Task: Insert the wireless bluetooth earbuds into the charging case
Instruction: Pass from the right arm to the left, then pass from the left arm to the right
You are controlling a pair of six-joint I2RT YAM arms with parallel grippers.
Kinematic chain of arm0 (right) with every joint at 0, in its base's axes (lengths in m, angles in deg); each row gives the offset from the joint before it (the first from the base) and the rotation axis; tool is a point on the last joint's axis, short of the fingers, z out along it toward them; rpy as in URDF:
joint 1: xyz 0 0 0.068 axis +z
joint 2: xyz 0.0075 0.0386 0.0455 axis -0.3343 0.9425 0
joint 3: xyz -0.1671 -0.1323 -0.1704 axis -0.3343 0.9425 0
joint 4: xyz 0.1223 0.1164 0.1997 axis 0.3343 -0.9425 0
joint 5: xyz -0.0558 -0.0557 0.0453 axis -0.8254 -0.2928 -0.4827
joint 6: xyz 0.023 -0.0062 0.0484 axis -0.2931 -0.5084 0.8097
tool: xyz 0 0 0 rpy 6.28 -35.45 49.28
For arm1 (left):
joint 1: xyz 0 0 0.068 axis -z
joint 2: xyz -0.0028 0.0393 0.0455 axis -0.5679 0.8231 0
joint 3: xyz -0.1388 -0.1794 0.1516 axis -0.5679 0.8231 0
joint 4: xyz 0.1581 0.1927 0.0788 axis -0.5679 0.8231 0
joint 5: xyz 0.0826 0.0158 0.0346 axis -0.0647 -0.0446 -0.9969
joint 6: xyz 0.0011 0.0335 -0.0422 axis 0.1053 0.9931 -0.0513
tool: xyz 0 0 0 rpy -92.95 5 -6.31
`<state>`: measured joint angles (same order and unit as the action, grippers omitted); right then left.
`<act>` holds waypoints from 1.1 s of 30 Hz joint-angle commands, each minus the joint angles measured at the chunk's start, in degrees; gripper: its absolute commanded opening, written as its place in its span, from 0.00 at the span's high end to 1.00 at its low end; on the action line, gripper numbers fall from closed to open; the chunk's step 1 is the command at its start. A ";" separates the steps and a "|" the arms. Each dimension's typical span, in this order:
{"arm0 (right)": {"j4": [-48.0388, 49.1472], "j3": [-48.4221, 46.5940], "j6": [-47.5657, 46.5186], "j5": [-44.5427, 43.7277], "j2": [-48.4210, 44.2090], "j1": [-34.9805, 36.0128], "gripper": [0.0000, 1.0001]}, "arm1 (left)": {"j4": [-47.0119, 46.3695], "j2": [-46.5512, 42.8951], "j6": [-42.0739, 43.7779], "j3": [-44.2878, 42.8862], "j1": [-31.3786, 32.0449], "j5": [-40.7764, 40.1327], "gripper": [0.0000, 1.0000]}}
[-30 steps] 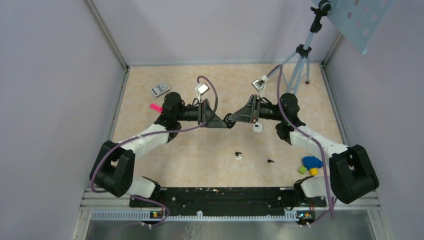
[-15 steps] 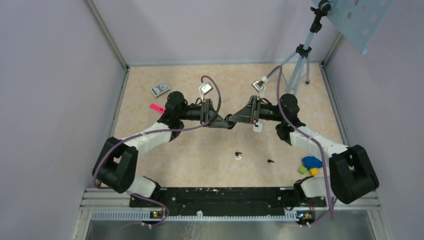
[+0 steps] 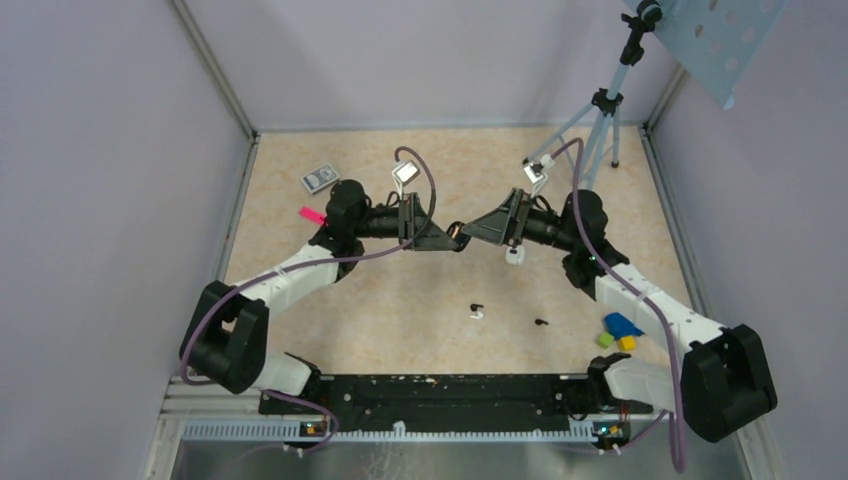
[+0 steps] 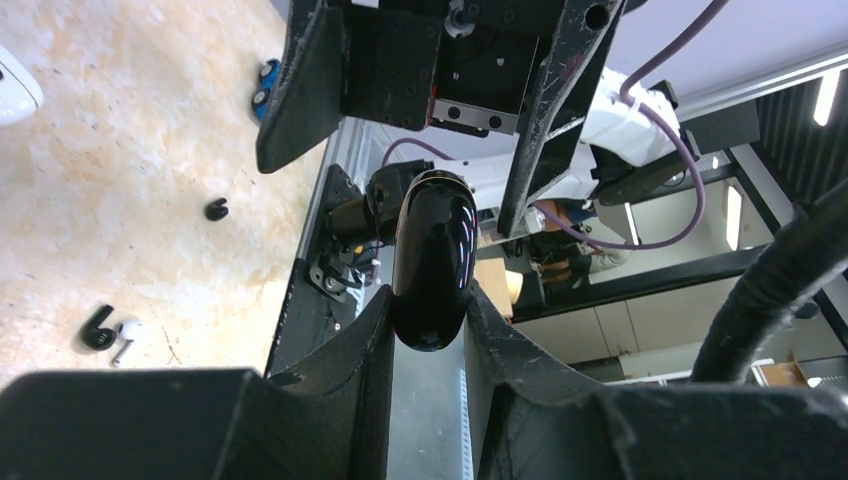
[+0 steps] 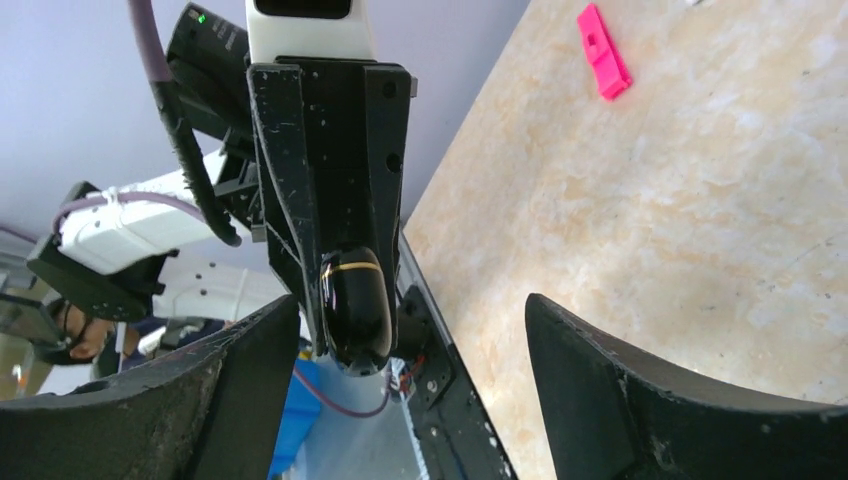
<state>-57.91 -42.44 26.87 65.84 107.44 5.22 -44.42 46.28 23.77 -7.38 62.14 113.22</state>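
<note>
Left tool point(image 4: 428, 315) is clamped on the charging case point(image 4: 432, 255): glossy black, one end pinched between both fingers, the rest sticking out past the tips. Right tool point(image 5: 405, 345) sits nose to nose with it, jaws spread wide, gripping nothing. The plain black end of the case sits toward the gap between its fingers, nearer one finger than the other; can't tell if it touches. In the top view both tools meet tip to tip above the table point(image 3: 330, 290), with the case at the junction. The earbuds lie loose on the table, below the tool tips toward the arm bases. The black earbud point(image 3: 476, 306) and white earbud point(image 3: 478, 314) are right against each other, almost straight under the tips. The second black earbud point(image 3: 541, 322) is apart from that pair, off to the right tool's side. White object point(image 3: 515, 255) lies just under the right tool's body. Pink piece point(image 3: 311, 215) is behind the left tool, beside its wrist. Coloured blocks point(image 3: 620, 330) are well behind the right tool, by its arm.
</note>
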 commanded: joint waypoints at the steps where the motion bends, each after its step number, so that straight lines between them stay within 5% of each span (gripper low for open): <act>1: 8.28 3.00 4.65 -7.88 -3.69 1.34 0.19 | -5.09 -2.29 -1.41 0.98 -0.55 -3.32 1.00; 11: 22.99 7.65 8.38 -10.02 -4.30 4.34 0.21 | -16.60 -0.03 -11.15 3.07 -0.77 -5.03 1.00; 21: 26.94 7.60 10.16 -10.09 -1.79 5.00 0.40 | -15.46 -1.59 -11.37 5.30 -0.95 -6.60 1.00; 33: 27.07 7.38 10.80 -6.83 0.91 5.32 0.52 | -15.57 -2.58 -11.02 5.86 -1.01 -8.40 1.00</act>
<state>-36.12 -34.92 36.79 56.77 106.91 9.99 -56.60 45.84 12.55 -1.85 61.33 106.11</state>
